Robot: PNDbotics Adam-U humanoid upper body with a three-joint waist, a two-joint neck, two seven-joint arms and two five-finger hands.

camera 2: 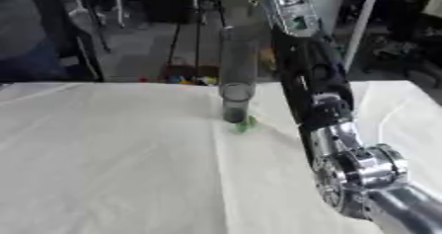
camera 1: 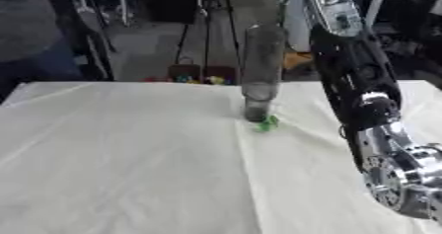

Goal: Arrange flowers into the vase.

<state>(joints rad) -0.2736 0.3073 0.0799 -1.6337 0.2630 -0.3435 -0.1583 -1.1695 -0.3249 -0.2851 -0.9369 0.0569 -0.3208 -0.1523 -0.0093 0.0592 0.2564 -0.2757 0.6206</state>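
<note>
Left eye view: the right arm (camera 1: 358, 87) is seen reaching up and away past the top edge, so the robot hand is out of sight and its state cannot be told. The vase (camera 1: 261, 72), tall and upright, stands on the bench (camera 1: 121, 154) just left of that arm, a green bit (camera 1: 269, 123) at its foot

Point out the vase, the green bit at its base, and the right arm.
vase (camera 1: 261, 65), left eye view, middle of the clear tube
green bit (camera 1: 269, 123), left eye view, its centre, beside the vase foot
right arm (camera 2: 321, 92), right eye view, black forearm section
</note>
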